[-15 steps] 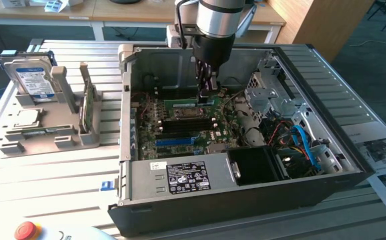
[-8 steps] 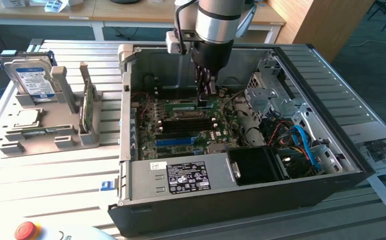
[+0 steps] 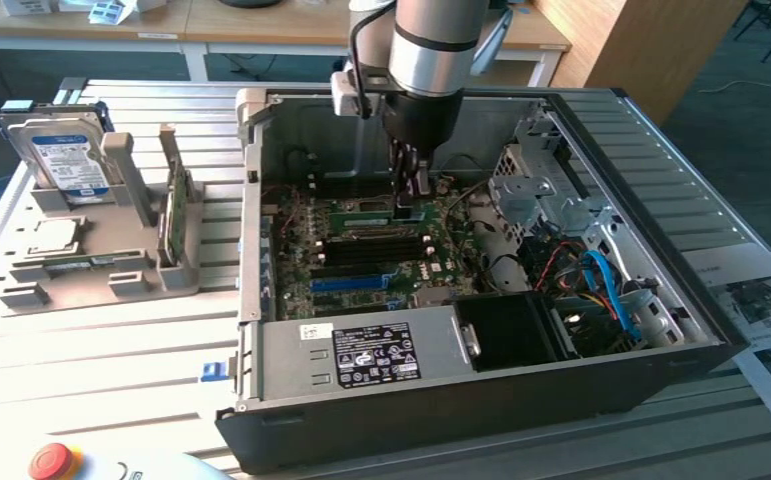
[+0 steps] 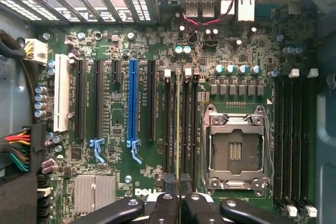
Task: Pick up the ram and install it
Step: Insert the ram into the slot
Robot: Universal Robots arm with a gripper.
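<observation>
Inside the open computer case (image 3: 492,410), in the middle of the exterior view, I have the one arm (image 3: 425,45) reaching straight down. Its gripper (image 3: 409,200) is narrow, fingers pinched on the ram (image 3: 362,208), one green stick held low over the motherboard (image 3: 308,275). On the wrist view the ram (image 4: 178,129) shows edge-on as a thin line running from the fingers (image 4: 165,205) along a bank of black memory slots, just beside the one open processor socket (image 4: 235,150). I cannot tell whether it touches a slot. On the same board I count one blue expansion slot (image 4: 132,103), one white slot (image 4: 62,93) and one finned heat sink (image 4: 94,190).

At the exterior view's left stands one grey holder (image 3: 172,275). It carries one hard drive (image 3: 68,160) upright, one square processor chip (image 3: 52,235) lying flat, and one more green stick (image 3: 172,215) standing on edge.

Case and holder sit on a pale, slatted metal table (image 3: 92,340). One red button (image 3: 52,460) is at the lower left, and printed sheets (image 3: 765,300) lie at the exterior view's right. Wooden desks (image 3: 265,25) run along the top of the frame.
</observation>
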